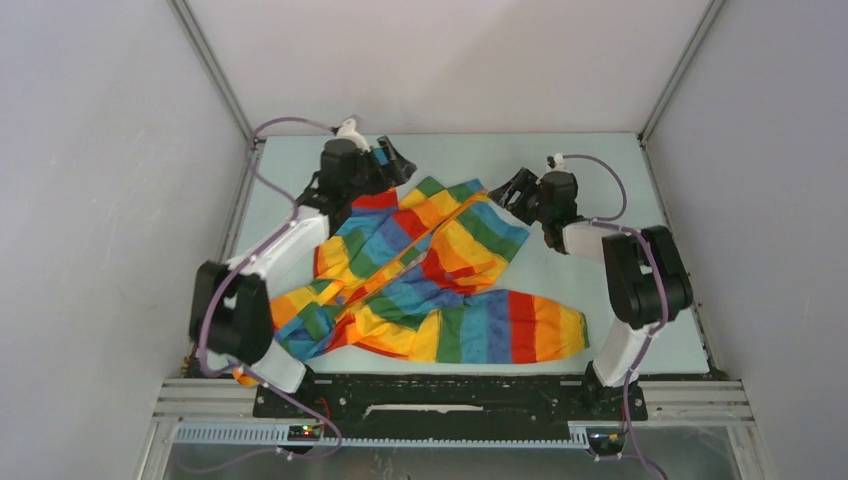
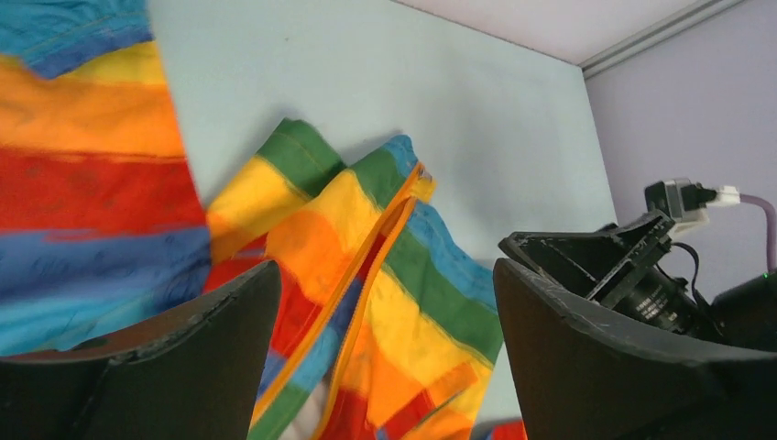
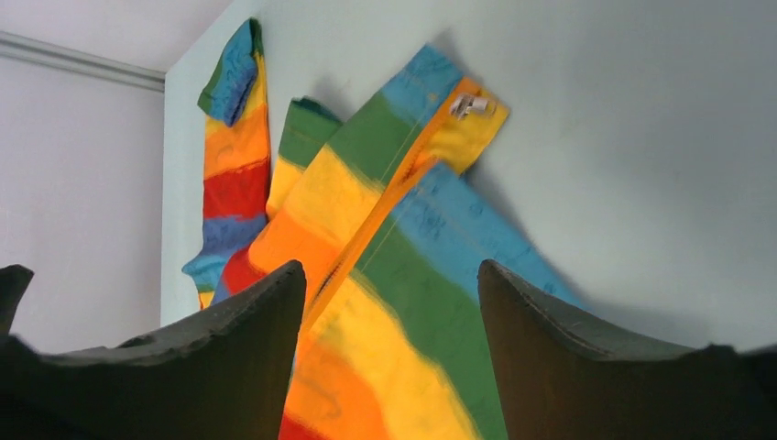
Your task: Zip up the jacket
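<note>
The rainbow-striped jacket (image 1: 420, 275) lies crumpled on the pale table, with one sleeve stretched toward the front right. Its orange zipper strip (image 2: 366, 266) runs down the front with the two edges apart; it also shows in the right wrist view (image 3: 385, 197), with a small white piece (image 3: 469, 105) at its top end. My left gripper (image 1: 400, 165) is open and empty, high above the jacket's far left edge, and the zipper shows between its fingers (image 2: 183, 348). My right gripper (image 1: 515, 190) is open and empty beside the jacket's far right corner, and the fabric shows between its fingers (image 3: 568, 357).
The table (image 1: 590, 300) is walled by grey panels on the left, back and right. A metal rail (image 1: 450, 400) runs along the near edge by the arm bases. The right gripper's body shows in the left wrist view (image 2: 596, 257).
</note>
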Available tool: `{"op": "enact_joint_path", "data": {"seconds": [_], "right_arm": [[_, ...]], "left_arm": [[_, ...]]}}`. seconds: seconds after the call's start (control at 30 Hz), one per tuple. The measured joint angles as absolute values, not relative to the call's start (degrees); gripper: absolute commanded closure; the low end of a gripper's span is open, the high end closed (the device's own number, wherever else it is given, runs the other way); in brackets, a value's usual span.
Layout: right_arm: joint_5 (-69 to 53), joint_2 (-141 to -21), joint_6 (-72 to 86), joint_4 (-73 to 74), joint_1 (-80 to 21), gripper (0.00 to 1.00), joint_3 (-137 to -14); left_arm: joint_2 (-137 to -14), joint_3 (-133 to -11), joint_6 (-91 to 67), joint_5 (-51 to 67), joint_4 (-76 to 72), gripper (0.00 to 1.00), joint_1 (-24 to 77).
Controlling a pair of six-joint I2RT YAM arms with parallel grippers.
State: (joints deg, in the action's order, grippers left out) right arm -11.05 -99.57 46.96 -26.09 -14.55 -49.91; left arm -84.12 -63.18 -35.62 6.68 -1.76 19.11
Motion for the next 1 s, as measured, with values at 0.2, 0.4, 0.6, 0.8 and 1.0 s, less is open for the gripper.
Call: {"op": "enact_joint_path", "data": {"seconds": [0.2,0.4,0.6,0.8,1.0], "right_arm": [[-22.3,-110.5,45.8,-23.4,-9.7,0.33,-61.3],[-26.7,-116.8,45.6,-21.1,-8.3,0.42,-72.4],[-28.6,-121.1,44.6,-18.0,-7.7,0.44,-76.3],[-29.5,-121.1,41.3,-14.9,-7.4,0.44,-74.1],[-31.5,-118.5,39.9,-15.2,-7.4,0.43,-65.7]], "left_arm": [[-101.4,-79.2,-33.0,10.3,-0.7,0.1,21.6],[-110.9,-91.9,-28.2,12.9,5.0,0.12,23.9],[-122.7,-106.7,-26.4,15.0,10.3,0.12,24.3],[-135.7,-122.2,-27.2,15.8,12.7,0.14,24.6],[-142.5,-123.1,-32.0,17.9,11.9,0.14,25.5]]}}
